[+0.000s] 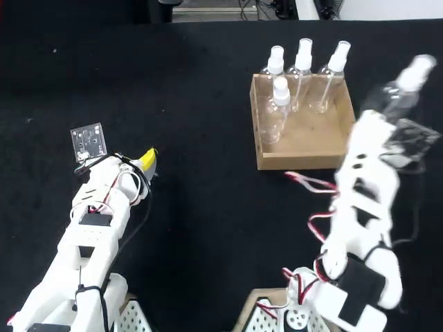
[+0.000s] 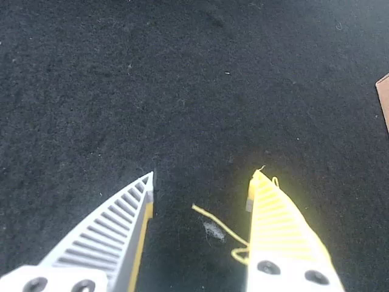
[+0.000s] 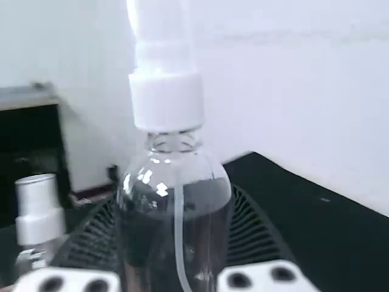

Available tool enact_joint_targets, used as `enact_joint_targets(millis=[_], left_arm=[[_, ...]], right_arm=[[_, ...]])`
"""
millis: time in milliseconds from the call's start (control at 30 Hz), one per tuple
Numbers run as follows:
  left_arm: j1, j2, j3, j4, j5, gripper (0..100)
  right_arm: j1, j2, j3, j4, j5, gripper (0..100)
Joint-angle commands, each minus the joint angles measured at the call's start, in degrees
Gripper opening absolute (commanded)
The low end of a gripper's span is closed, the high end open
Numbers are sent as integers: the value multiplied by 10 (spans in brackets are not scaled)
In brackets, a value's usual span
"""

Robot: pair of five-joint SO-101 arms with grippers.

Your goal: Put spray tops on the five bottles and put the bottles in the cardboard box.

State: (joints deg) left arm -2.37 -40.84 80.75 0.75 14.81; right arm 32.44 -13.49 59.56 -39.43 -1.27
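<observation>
Cardboard box: four clear bottles stand upright inside it, and each wears a white spray top.
- The far-left bottle, far-middle bottle and far-right bottle line the box's far wall.
- The near bottle stands just in front of the far-left one, by the box's left wall.

Fifth bottle: its spray top is on. It is held outside the box, just past the box's wall on the right arm's side, and looks lifted off the table. The right gripper is clamped on its body, with a ribbed finger on each flank.

Left gripper: the fingers are spread apart and hold nothing. It sits over the black cloth, well apart from the box on the left arm's side.

Progress, as judged:
- All five tops appear fitted.
- Four bottles are boxed.
- What remains is to carry the fifth bottle over the box wall, set it down in the free floor toward the near-right corner, and release it.
- The gap beside the standing bottles looks ample, though a knock could tip them.
</observation>
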Motion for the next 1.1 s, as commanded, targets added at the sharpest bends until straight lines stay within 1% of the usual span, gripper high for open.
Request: enact_joint_targets(millis=[0, 100, 167, 233, 367, 433, 600, 700, 833, 1067], left_arm=[[-1, -5, -3, -11, 1, 238], [-1, -5, -3, -11, 1, 238], [-1, -5, -3, -11, 1, 238], [-1, -5, -3, -11, 1, 238], [-1, -5, -3, -11, 1, 238], [-1, -5, -3, -10, 1, 238], [-1, -5, -3, -10, 1, 238], [-1, -5, -3, -10, 1, 238], [-1, -5, -3, -10, 1, 238], [-1, -5, -3, -11, 1, 238]], right_arm=[[75, -31, -118, 163, -4, 11], [122, 7, -204, 268, -4, 11], [151, 44, -242, 286, -4, 11], [173, 81, -262, 276, 4, 11], [189, 153, -249, 186, 98, 11], [195, 189, -228, 118, 119, 10], [194, 269, -167, -65, 119, 10], [193, 318, -149, -148, 117, 10], [200, 384, -161, -210, 62, 10], [213, 483, -205, -275, 57, 11]])
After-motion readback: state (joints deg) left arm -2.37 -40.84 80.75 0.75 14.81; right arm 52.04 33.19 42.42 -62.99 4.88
